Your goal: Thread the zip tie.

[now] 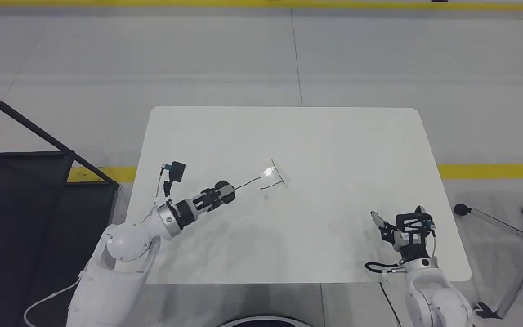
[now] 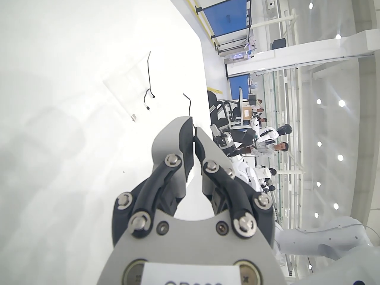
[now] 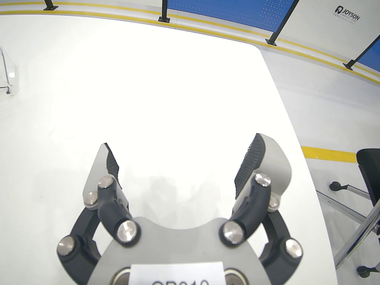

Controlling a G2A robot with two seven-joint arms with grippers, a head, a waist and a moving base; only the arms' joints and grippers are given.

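1. The left fingers (image 2: 170, 142) are pressed together on the black zip tie (image 2: 190, 108). They pinch it low, so a short hooked tip stands free beyond them, over the near left part of the counter (image 1: 351, 147).
2. That tip is apart from the clear stand (image 2: 118, 85), which sits near the middle of the counter. A second black strip (image 2: 148, 72), ending in a small dark knob, lies against the stand.
3. The right fingers (image 3: 276, 157) are spread wide with nothing between them, over the near right corner of the counter.
4. As I judge it, the pick-up is done and the tie points toward the stand, but nothing is threaded yet. Closing the gap and feeding the tip through is what is left.
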